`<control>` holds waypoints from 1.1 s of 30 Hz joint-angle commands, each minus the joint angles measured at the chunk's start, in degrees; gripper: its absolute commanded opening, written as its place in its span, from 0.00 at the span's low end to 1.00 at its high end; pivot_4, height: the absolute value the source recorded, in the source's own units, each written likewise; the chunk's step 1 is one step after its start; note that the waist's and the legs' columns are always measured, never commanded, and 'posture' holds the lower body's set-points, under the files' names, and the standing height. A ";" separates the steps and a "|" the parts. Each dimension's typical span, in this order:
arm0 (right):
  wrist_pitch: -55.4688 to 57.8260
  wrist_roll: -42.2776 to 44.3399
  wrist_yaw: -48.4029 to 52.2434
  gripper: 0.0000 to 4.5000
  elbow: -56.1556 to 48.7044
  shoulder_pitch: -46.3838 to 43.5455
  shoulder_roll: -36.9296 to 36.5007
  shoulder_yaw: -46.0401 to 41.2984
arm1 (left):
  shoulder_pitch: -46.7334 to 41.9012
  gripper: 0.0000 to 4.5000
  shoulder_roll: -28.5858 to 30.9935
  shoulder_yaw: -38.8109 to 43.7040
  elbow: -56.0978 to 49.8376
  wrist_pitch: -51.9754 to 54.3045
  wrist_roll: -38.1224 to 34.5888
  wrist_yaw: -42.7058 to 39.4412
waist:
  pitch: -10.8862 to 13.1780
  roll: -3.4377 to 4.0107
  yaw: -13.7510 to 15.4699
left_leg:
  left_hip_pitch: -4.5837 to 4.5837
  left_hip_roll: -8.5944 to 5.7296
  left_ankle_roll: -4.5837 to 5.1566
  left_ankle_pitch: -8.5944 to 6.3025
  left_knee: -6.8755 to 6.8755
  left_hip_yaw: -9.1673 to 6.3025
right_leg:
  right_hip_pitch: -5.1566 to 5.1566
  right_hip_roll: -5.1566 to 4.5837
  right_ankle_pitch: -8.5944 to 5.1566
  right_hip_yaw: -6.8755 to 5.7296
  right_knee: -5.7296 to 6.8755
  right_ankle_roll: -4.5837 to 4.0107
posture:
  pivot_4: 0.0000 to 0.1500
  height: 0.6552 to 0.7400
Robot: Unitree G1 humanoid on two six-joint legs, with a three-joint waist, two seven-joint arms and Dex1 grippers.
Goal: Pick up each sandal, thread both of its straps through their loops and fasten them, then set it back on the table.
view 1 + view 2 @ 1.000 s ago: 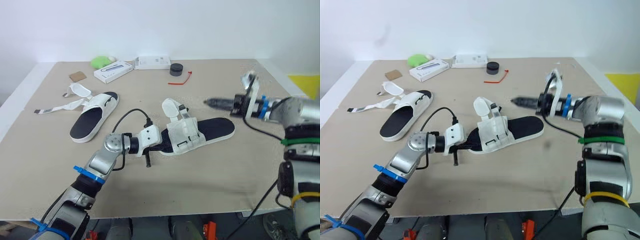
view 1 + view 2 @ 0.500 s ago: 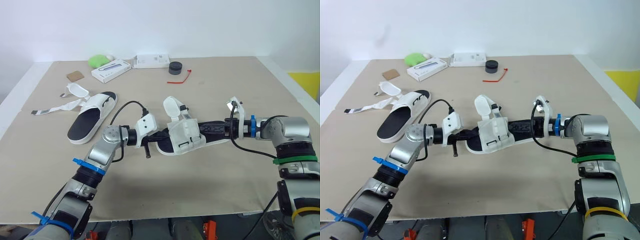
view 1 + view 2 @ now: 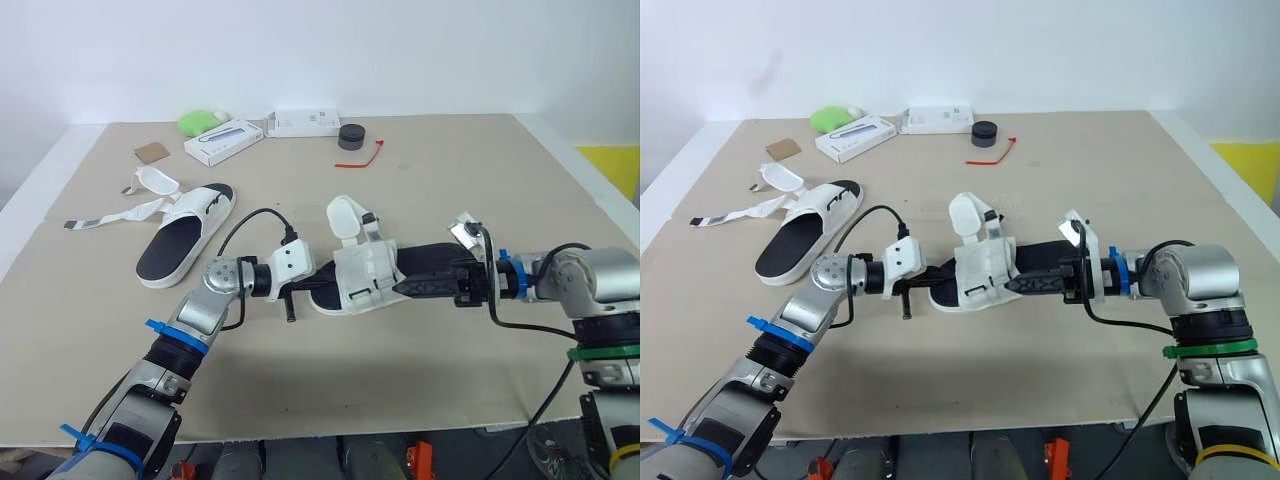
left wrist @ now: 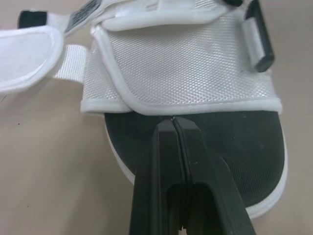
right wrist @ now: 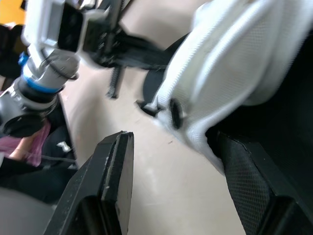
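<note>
Left gripper: fingers together, at the sandal toe.
Right gripper: fingers apart, astride the sandal's side.
Risk: closing may shove the sandal across the table.

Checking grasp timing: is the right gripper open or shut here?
Open. The right gripper's fingers stand wide apart in its wrist view, the near sandal's white upper between them.

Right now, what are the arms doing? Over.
Left gripper shut at end of sandal. Right gripper open, straddling its side. It lies on table. Other sandal apart, unfastened.
</note>
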 commanded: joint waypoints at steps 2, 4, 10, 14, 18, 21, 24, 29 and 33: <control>-0.48 0.81 -2.38 0.65 -0.09 -0.18 0.69 -0.93 | -0.23 0.00 -0.52 -1.15 0.98 0.28 0.95 -0.66 | 0.00 0.00 0.00 | 0.00 0.00 0.00 0.00 0.02 0.00 | 0.00 0.00 0.00 0.00 0.00 -0.01 | 1.00 1.00; -0.38 1.33 -2.52 0.65 0.48 -0.28 0.76 -1.15 | -0.22 0.00 -0.56 -1.11 0.90 0.30 0.87 -0.85 | -0.01 -0.01 0.01 | 0.00 0.00 0.00 0.00 0.07 0.00 | 0.02 0.00 -0.02 0.00 0.00 -0.07 | 1.00 1.00; -0.01 2.71 -2.40 0.65 -2.44 1.30 -0.04 -0.50 | -0.44 0.00 -2.24 1.48 -2.54 5.99 -4.89 -2.78 | 0.00 -0.02 0.01 | -0.01 0.00 0.00 0.00 0.09 0.00 | 0.04 -0.01 0.04 0.00 0.00 0.03 | 1.00 1.00; -0.05 2.62 -3.45 0.65 -2.23 1.62 0.45 -0.46 | -0.10 0.00 -2.14 2.16 -6.90 12.33 -9.17 -5.24 | 0.02 -0.03 0.01 | -0.06 0.00 0.00 0.00 0.07 0.00 | -0.03 0.00 0.03 0.00 0.00 0.03 | 1.00 1.00; 0.16 3.14 -3.99 0.65 -2.68 1.77 0.55 -0.65 | -0.11 0.00 -1.53 1.57 -6.34 12.55 -7.91 -4.78 | 0.02 -0.03 -0.01 | -0.06 0.00 0.00 0.00 0.07 0.00 | -0.03 0.01 0.04 0.00 0.00 0.03 | 1.00 1.00; 0.26 3.46 -4.78 0.65 -2.54 1.80 0.82 -1.19 | 0.45 0.00 -0.23 -0.57 -3.69 8.86 -3.92 -4.49 | 0.02 -0.03 -0.01 | -0.06 0.00 0.00 0.00 0.09 0.00 | -0.02 0.00 0.04 0.00 0.00 0.04 | 1.00 1.00; 0.12 3.66 -5.30 0.65 -2.46 1.93 0.84 -1.45 | 0.93 0.00 0.49 -1.91 -0.58 5.82 -0.87 -3.56 | 0.00 -0.05 0.00 | -0.04 0.00 0.00 0.00 0.10 0.00 | 0.00 0.01 0.05 0.00 0.00 0.03 | 1.00 1.00; -0.27 4.45 -6.58 0.65 -2.84 2.35 0.52 -2.76 | 1.04 0.00 0.44 -2.16 3.29 4.72 0.66 -1.61 | -0.04 -0.08 0.01 | 0.07 0.00 0.01 0.01 0.19 0.00 | 0.14 0.00 0.00 0.00 0.00 -0.17 | 1.00 1.00; -1.57 5.44 -6.18 0.65 -3.00 2.12 -1.86 -5.97 | 1.80 0.00 0.28 -2.60 4.82 3.63 0.96 -1.06 | -0.09 -0.17 0.00 | 0.12 0.01 0.04 0.03 0.30 0.00 | 0.19 0.00 0.10 0.00 0.00 -0.20 | 1.00 1.00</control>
